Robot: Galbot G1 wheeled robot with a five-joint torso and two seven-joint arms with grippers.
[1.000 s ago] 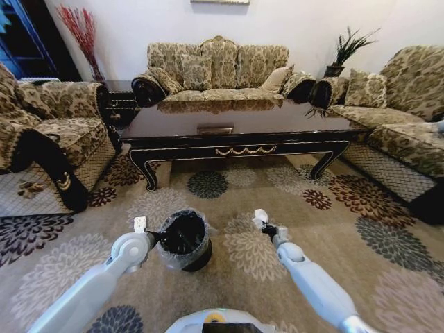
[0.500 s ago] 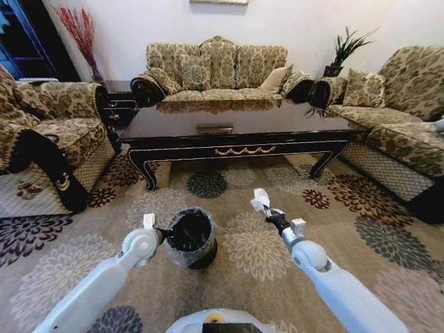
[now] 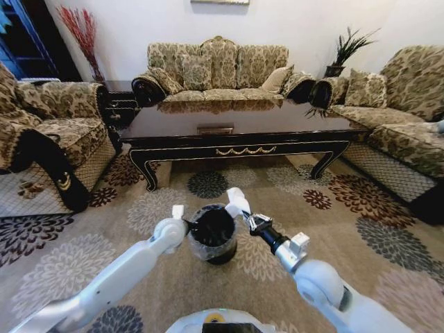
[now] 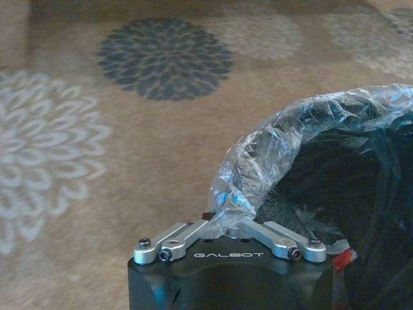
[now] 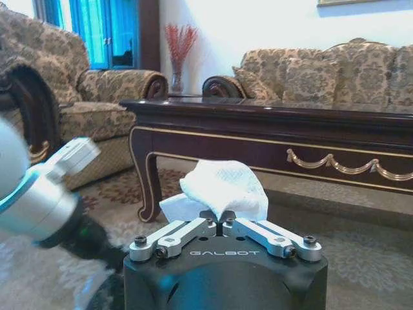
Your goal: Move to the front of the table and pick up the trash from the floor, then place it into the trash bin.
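Trash [image 3: 236, 201], a crumpled white paper scrap, sat pinched in the right gripper [image 3: 244, 214] just above the trash bin [image 3: 212, 234] rim, while the left gripper [image 4: 227, 227] clamped the bin's liner. Placing was in hand; release would need the scrap over the bin's mouth.

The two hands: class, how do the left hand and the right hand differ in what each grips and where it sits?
The left hand pinches the clear liner on the trash bin rim; the right hand pinches a white paper scrap. The left hand sits at the bin's side; the right hand holds its scrap at the rim's far edge. Both are shut.
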